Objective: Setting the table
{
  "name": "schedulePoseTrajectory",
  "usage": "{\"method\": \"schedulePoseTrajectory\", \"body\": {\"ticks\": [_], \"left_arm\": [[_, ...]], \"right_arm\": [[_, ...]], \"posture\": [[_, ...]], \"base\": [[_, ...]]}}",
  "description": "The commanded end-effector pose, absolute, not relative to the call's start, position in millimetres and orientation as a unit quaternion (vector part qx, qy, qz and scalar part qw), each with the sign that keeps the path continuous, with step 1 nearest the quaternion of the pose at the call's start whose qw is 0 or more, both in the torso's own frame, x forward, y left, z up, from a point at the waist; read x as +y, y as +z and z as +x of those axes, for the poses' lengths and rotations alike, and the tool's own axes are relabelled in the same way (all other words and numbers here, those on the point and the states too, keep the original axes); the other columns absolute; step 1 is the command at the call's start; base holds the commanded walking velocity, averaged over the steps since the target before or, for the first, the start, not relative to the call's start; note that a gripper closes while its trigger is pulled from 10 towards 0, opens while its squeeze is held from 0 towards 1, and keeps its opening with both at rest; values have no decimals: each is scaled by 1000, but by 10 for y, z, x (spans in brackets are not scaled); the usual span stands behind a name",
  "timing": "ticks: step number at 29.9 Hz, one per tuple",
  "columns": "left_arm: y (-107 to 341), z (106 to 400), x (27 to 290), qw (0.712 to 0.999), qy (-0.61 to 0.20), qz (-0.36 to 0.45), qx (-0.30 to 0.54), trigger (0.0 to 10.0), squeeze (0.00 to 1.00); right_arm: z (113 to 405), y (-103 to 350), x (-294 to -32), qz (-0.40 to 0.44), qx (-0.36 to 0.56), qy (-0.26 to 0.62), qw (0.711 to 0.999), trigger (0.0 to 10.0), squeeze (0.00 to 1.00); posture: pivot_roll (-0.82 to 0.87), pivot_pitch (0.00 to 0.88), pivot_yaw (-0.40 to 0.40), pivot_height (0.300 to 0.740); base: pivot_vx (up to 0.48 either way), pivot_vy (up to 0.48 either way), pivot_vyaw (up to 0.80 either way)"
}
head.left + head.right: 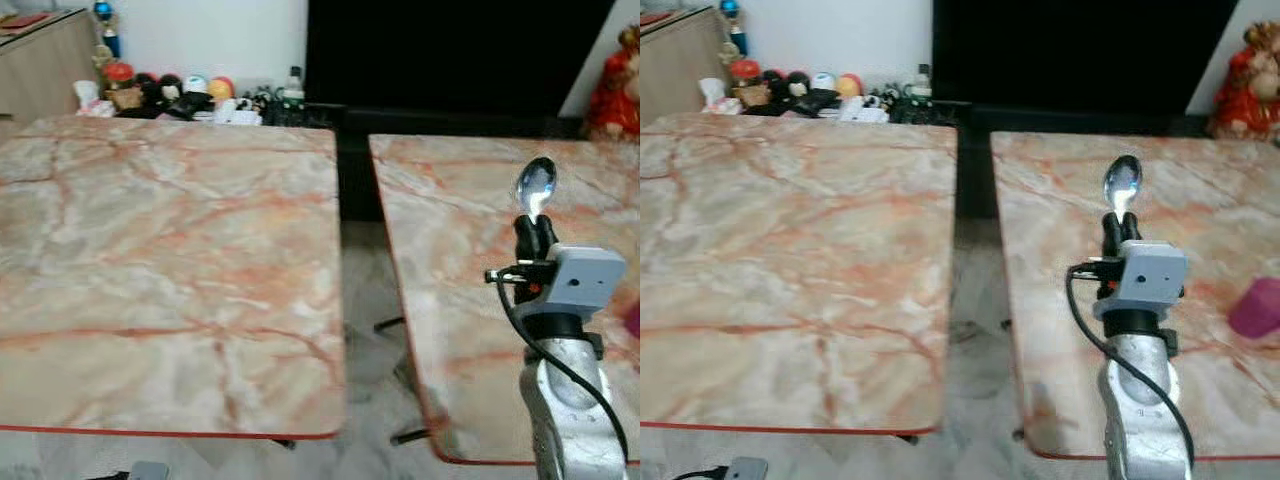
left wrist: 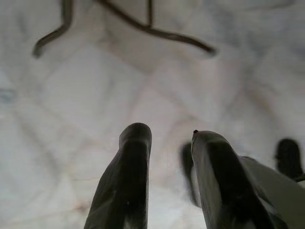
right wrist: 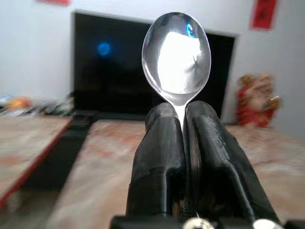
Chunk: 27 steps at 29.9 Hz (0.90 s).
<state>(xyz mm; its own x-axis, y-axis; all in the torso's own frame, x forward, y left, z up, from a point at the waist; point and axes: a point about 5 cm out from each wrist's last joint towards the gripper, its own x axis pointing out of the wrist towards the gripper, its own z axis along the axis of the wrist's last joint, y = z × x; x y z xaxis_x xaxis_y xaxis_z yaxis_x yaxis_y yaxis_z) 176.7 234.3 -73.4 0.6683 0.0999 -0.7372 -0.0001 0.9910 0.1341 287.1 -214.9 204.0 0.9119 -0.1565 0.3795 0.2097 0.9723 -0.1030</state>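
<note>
The right gripper (image 1: 1121, 228) is raised above the right-hand table (image 1: 1060, 200), its two long black fingers (image 3: 157, 157) clenched on the thin neck of a polished metal spoon (image 1: 1123, 184) that stands upright, oval bowl at the top. In the right wrist view the spoon's bowl is mirror-bright, and the rubbery, matte fingers press together on either side of the stem just beneath it. Behind the fingers sits a pale grey boxy wrist housing (image 1: 1151, 273) with a black cable (image 1: 1085, 310) looping down along the silver arm. Both tables have glossy marble-patterned tops, cream veined with salmon and rust, with rounded corners and a thin red edge; the left-hand table (image 1: 170, 260) is set apart from the other by a narrow gap showing pale tiled floor (image 1: 365, 290). Near the right edge of the right-hand table rests a small magenta object (image 1: 1257, 307), too blurred to identify. Beyond the tables stand a large black screen (image 1: 1070, 50), a row of small colourful trinkets (image 1: 180, 92) along the white wall, and a red and gold figurine (image 1: 1247, 85) at the far right. The left gripper (image 2: 167, 157) hangs low over the pale floor, its tapered, round-tipped dark fingers (image 2: 128, 181) parted with nothing between them, thin dark table legs (image 2: 157, 31) beyond.
</note>
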Motion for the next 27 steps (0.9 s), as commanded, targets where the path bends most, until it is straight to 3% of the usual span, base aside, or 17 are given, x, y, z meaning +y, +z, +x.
{"method": "schedulePoseTrajectory", "body": {"ticks": [1,27], "left_arm": [[-747,1704,2429,904,31,69,422,10000,0],[-759,1722,2367,903,20,68,425,10000,0]], "right_arm": [[2871,2118,-2113,-69,-206,-91,972,10000,0],[2833,2114,-2211,-77,-204,-110,970,10000,0]], "posture": [[-93,77,-8,740],[-111,81,-3,740]], "base": [[0,-405,0],[0,-405,0]]}}
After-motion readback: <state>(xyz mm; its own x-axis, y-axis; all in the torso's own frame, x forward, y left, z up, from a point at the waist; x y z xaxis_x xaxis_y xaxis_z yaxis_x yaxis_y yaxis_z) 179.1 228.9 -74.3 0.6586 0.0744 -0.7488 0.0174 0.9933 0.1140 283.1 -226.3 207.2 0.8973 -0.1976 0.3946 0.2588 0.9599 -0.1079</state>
